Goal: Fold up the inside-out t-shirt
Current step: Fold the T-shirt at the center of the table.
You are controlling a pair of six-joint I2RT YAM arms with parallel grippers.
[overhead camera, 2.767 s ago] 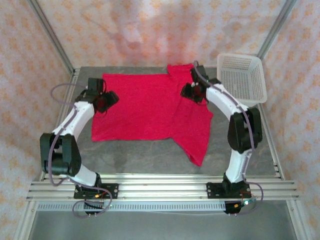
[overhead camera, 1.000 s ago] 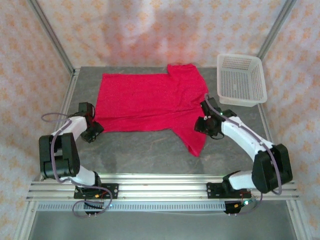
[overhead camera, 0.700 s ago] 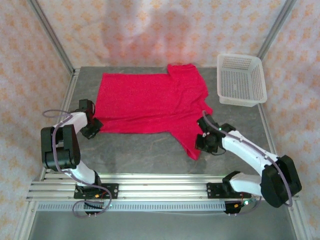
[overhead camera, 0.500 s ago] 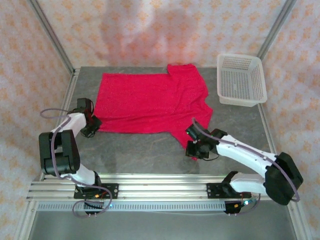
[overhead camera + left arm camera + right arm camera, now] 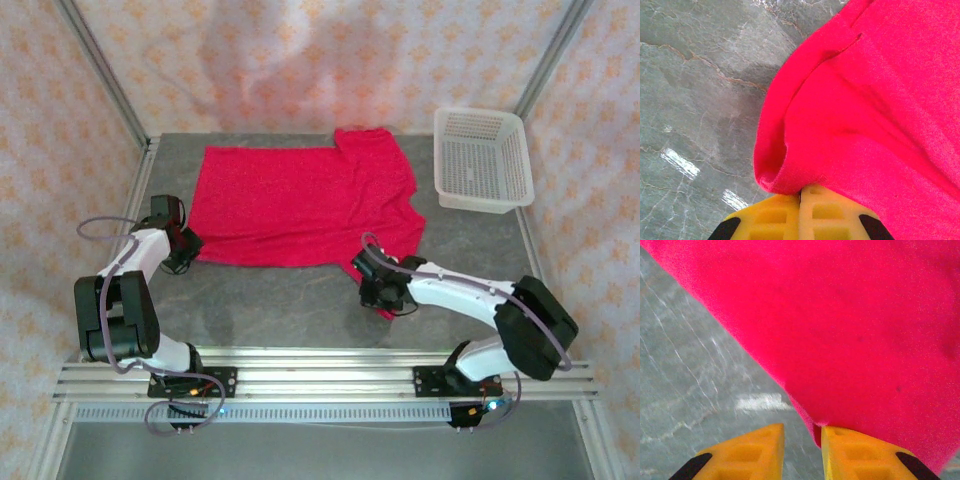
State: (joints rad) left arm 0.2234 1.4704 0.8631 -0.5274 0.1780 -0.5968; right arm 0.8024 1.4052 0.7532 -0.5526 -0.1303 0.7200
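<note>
The inside-out t-shirt point(image 5: 300, 200) is bright red and lies spread flat on the grey table point(image 5: 270, 300), with one pointed flap reaching toward the near right. My left gripper point(image 5: 185, 250) sits at the shirt's near left corner. In the left wrist view its yellow jaws point(image 5: 801, 189) are pressed together, and a rolled fold of the shirt point(image 5: 865, 100) rises from their tips. My right gripper point(image 5: 376, 293) is at the tip of the pointed flap. There its jaws point(image 5: 802, 427) stand a little apart, the shirt's edge point(image 5: 840, 315) draped over the right finger and bare table showing in the gap.
A white mesh basket point(image 5: 480, 160) stands at the far right corner of the table. A metal rail point(image 5: 320, 372) runs along the near edge by the arm bases. Patterned curtain walls enclose the table on three sides.
My right arm has swung nearer, to the tip of the shirt's near flap, and its jaws have narrowed. My left gripper has shut on the shirt's near left corner.
</note>
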